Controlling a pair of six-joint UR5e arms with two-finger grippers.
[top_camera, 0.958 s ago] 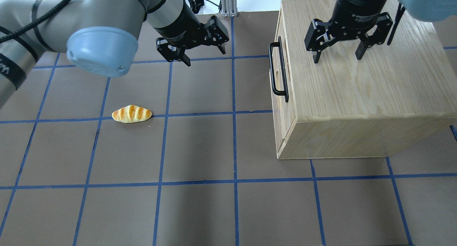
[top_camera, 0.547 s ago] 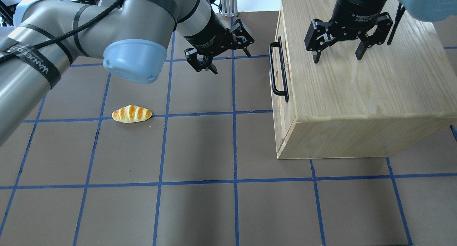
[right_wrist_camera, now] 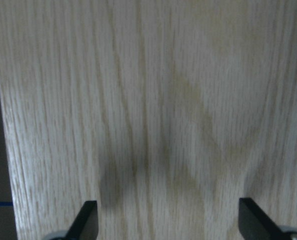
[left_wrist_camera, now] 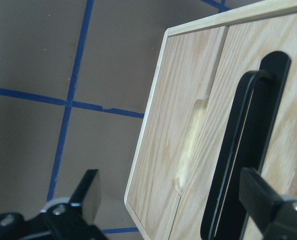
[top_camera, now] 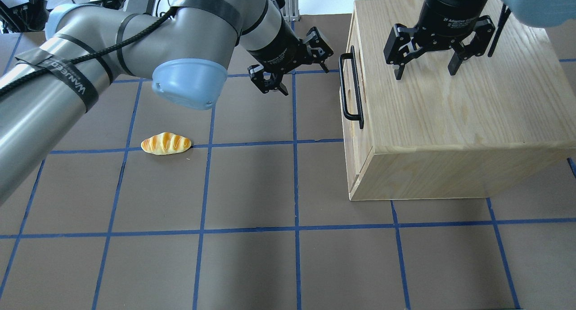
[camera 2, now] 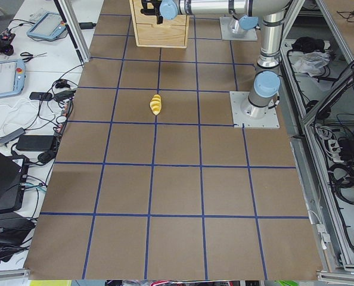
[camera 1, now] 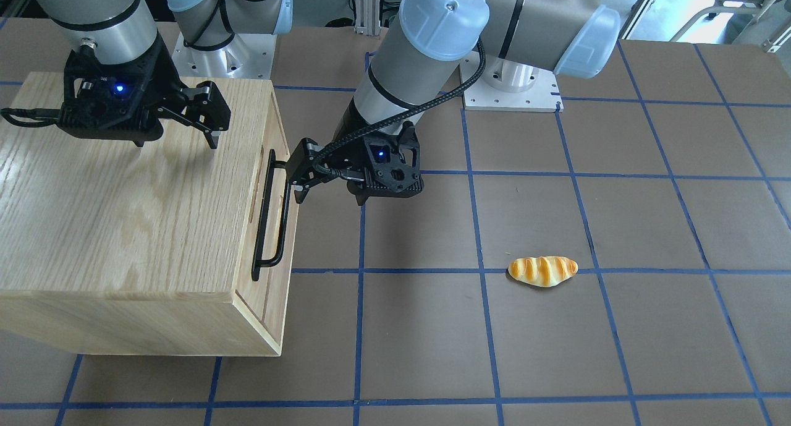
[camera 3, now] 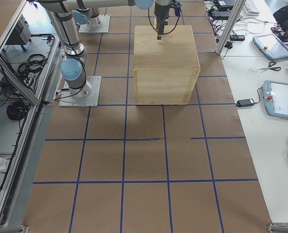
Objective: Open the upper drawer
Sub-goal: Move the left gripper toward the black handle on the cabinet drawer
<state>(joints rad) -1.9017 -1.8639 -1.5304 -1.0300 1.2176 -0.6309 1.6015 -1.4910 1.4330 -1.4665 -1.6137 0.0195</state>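
Observation:
The upper drawer (top_camera: 355, 143) is shut, flush in the front of the oak cabinet (top_camera: 450, 112). Its black bar handle (top_camera: 351, 87) also shows in the front view (camera 1: 267, 219) and in the left wrist view (left_wrist_camera: 238, 150). My left gripper (top_camera: 306, 81) is open and empty. It hangs just left of the handle's far end, with a small gap, and shows in the front view (camera 1: 329, 197) too. My right gripper (top_camera: 425, 74) is open and empty, just above the cabinet top. It also shows in the right wrist view (right_wrist_camera: 171, 220).
A toy bread roll (top_camera: 166, 143) lies on the brown mat to the left of the cabinet, apart from both arms. A lower drawer front with a slot cutout (left_wrist_camera: 191, 145) sits beside the handle panel. Blue tape lines grid the table (top_camera: 252, 188).
My left arm has swung right, bringing its open gripper from the table's middle back to close beside the drawer handle. The right gripper and the drawer have not moved.

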